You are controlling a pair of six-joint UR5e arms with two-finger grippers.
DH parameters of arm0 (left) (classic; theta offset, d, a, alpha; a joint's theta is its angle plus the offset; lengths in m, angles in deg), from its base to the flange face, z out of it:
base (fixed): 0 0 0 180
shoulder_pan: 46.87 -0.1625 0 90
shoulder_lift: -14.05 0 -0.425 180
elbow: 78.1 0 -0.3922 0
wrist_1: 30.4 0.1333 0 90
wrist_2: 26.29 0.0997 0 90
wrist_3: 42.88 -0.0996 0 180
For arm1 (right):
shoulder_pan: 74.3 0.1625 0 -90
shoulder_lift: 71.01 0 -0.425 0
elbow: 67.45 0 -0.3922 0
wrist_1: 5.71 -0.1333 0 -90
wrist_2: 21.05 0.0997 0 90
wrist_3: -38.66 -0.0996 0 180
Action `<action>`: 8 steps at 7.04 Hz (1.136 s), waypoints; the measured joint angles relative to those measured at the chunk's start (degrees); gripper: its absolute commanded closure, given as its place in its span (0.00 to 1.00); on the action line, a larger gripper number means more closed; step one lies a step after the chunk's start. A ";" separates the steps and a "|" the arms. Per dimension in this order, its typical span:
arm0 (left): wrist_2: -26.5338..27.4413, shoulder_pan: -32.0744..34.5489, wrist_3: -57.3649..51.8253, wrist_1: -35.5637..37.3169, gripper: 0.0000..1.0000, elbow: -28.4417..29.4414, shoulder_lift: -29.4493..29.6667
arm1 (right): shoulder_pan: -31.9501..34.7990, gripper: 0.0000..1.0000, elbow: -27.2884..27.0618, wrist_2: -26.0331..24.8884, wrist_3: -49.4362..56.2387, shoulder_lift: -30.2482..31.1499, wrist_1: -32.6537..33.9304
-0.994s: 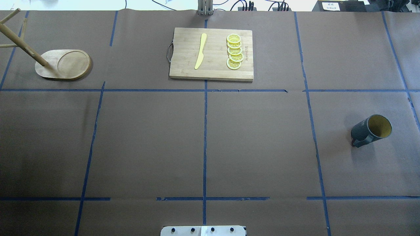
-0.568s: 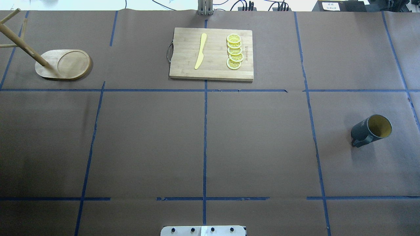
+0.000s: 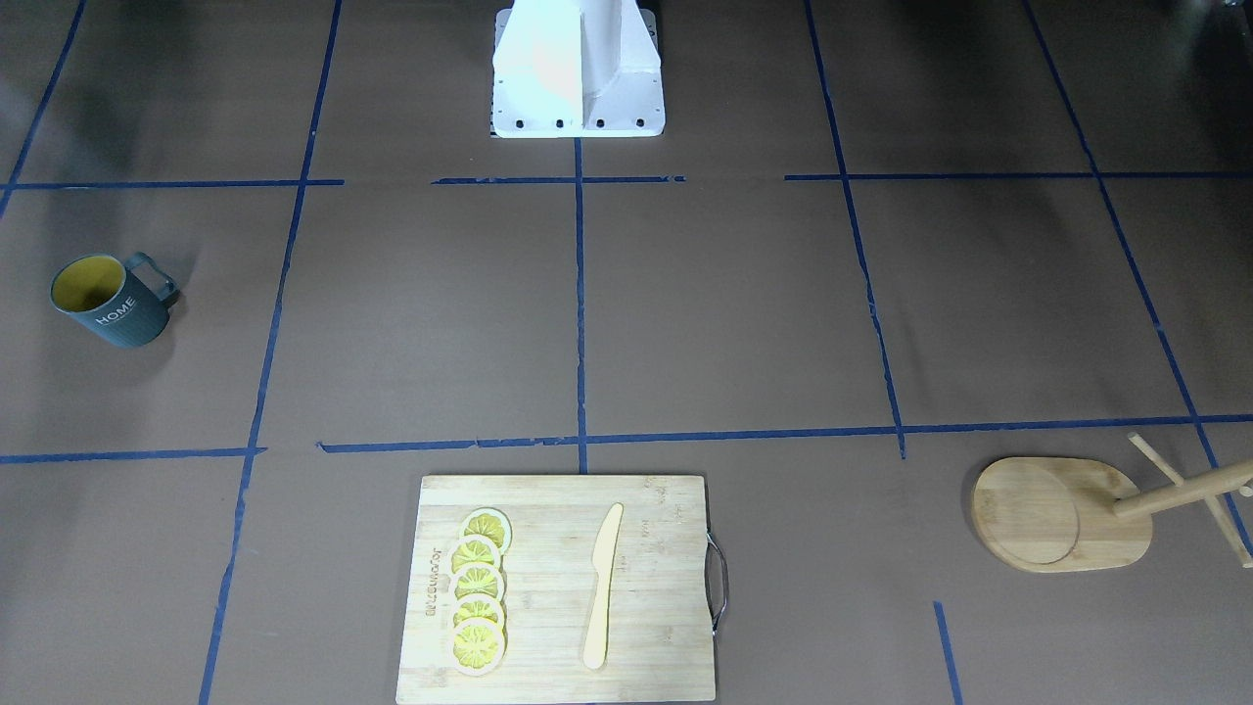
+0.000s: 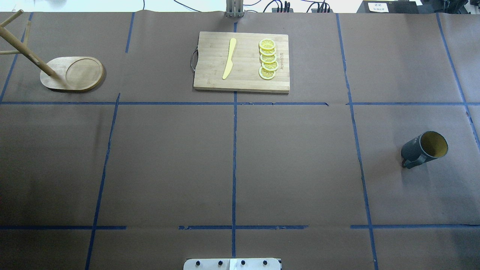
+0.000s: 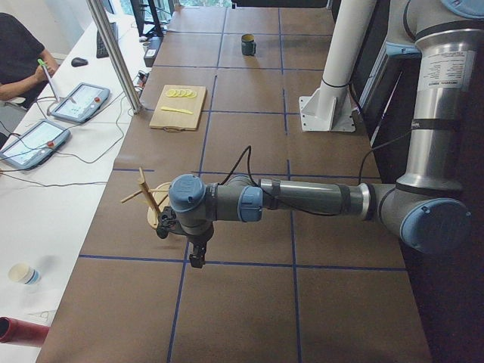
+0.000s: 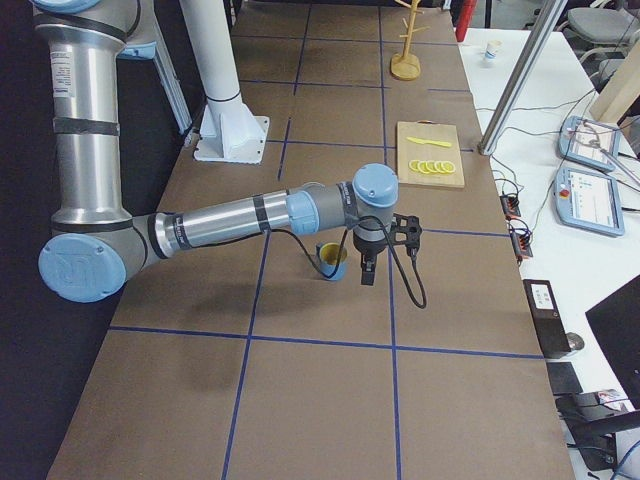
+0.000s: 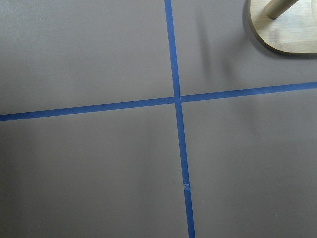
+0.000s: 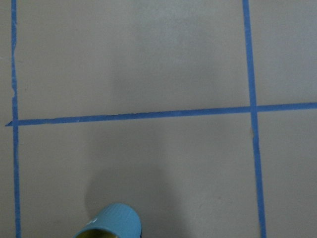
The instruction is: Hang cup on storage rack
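Observation:
The cup (image 4: pixel 423 149), dark teal-grey with a yellow inside and "HOME" lettering, stands on the table's right side. It also shows in the front view (image 3: pixel 103 302) and at the bottom edge of the right wrist view (image 8: pixel 110 225). The storage rack (image 4: pixel 73 74), a bamboo oval base with a post and pegs, stands at the far left; its base shows in the left wrist view (image 7: pixel 285 29). The left gripper (image 5: pixel 198 257) hangs close to the rack (image 5: pixel 151 200). The right gripper (image 6: pixel 365 272) hangs beside the cup (image 6: pixel 333 262). Both are open.
A rectangular bamboo cutting board (image 4: pixel 210 63) with a metal handle lies at the far middle, with a yellow knife (image 4: pixel 229 58) and several lemon slices (image 4: pixel 268 59) on it. The white robot base (image 3: pixel 578 69) stands at the near middle edge. Blue tape lines cross the brown table cover.

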 measured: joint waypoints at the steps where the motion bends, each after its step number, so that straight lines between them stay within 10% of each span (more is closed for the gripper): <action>1: -0.04 0.00 0.00 0.00 0.00 -0.07 -0.06 | -2.98 0.00 -2.24 -0.25 -4.66 1.92 -1.92; 8: -0.12 0.00 -0.14 -0.06 0.00 -0.11 -0.20 | -16.72 0.00 2.28 -5.90 -20.50 7.40 -23.70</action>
